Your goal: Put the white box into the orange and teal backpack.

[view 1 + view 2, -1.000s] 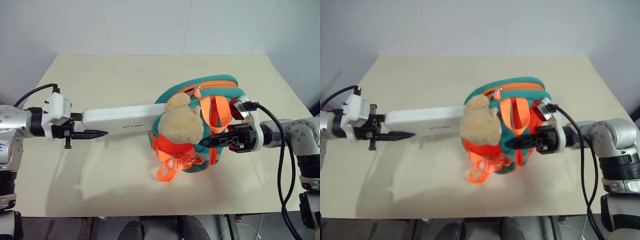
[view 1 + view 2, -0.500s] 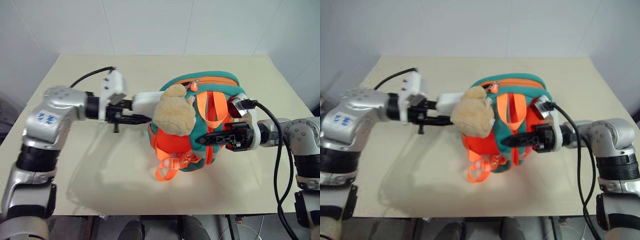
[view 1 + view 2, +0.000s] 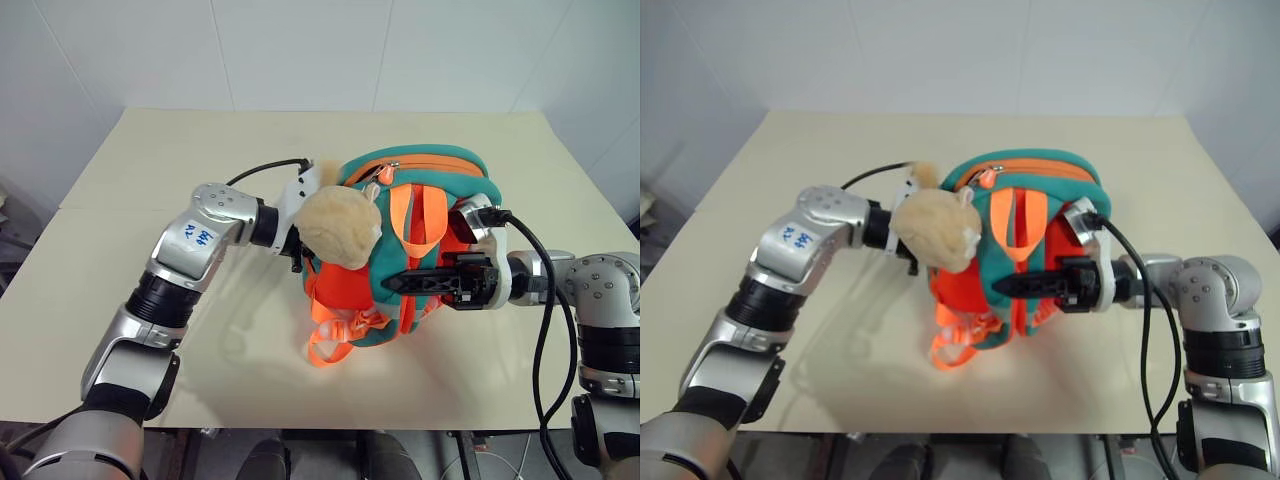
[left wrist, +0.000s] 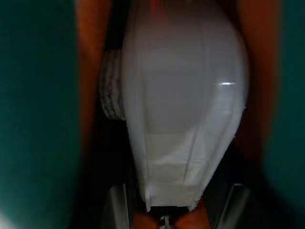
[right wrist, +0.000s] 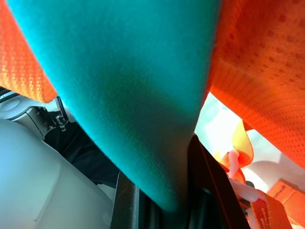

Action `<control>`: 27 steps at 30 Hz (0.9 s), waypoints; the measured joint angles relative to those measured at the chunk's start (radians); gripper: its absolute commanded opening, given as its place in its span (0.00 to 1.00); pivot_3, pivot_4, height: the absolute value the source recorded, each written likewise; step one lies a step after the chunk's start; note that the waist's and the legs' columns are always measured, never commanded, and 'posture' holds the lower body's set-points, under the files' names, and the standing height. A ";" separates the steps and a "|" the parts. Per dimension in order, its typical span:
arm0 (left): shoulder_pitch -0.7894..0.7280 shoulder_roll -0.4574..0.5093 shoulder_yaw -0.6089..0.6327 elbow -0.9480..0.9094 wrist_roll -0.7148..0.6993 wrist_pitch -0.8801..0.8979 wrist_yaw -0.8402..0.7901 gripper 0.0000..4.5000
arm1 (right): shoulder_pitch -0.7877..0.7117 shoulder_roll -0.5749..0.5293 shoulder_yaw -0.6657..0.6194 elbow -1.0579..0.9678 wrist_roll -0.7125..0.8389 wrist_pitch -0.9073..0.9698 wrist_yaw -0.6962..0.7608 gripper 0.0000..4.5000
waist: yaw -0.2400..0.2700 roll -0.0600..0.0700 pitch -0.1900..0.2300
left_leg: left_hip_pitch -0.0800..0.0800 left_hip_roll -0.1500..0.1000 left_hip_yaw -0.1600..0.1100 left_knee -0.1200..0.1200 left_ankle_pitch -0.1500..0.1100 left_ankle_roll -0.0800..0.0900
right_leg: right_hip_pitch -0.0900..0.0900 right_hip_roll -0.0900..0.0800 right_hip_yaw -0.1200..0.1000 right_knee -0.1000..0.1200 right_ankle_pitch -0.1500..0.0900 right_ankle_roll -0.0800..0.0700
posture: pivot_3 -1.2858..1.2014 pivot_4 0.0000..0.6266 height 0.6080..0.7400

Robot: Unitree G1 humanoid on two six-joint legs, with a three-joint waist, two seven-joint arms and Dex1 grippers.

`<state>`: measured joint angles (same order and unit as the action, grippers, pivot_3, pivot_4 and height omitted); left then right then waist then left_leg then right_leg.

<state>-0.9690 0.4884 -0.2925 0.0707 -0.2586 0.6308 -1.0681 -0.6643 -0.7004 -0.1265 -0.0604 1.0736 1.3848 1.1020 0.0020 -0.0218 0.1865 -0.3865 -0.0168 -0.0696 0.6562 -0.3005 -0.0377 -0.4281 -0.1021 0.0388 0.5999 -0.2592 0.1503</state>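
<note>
While the right gripper (image 3: 400,283), shut on a teal strap, steadies the orange and teal backpack (image 3: 420,240), the white box (image 4: 183,105) seems mostly inside, though whether the left gripper grips it I cannot tell.

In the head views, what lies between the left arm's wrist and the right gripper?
The orange and teal backpack, with its tan plush toy on the left-arm side. The right gripper holds a teal strap.

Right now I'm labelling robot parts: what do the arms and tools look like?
Both arms are silver-grey metal with black joint bands. The left arm has a small blue marking; the right arm trails a thick black cable. The right tool has black fingers.
</note>
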 measured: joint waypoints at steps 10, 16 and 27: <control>0.085 0.129 0.150 -0.107 -0.146 0.000 -0.138 1.00 | 0.010 0.009 0.003 -0.010 0.017 -0.006 -0.034 0.12 | -0.014 0.000 0.000 | 0.000 0.002 0.000 -0.001 0.000 0.000 | -0.001 0.002 0.000 0.001 0.000 0.000 | 0.52 0.24 1.00; 0.154 0.300 0.288 -0.116 -0.189 -0.042 -0.217 1.00 | 0.009 0.011 0.012 -0.001 0.011 -0.021 -0.030 0.12 | -0.009 0.000 0.000 | 0.001 0.002 0.000 0.000 -0.001 0.002 | -0.001 0.002 0.000 0.001 0.000 0.000 | 0.52 0.24 1.00; 0.199 0.296 0.429 -0.349 -0.453 0.098 -0.163 1.00 | 0.008 0.011 0.048 0.033 -0.015 -0.061 0.007 0.12 | -0.005 0.000 0.000 | 0.000 0.002 -0.001 0.001 -0.001 0.002 | 0.000 0.002 0.000 0.002 0.000 -0.001 | 0.52 0.24 1.00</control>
<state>-0.7700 0.7848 0.1363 -0.2779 -0.7113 0.7292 -1.2307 -0.6563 -0.6898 -0.0788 -0.0276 1.0587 1.3243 1.1089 -0.0032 -0.0219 0.1865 -0.3860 -0.0146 -0.0702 0.6573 -0.3017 -0.0357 -0.4283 -0.1001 0.0392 0.6023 -0.2592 0.1498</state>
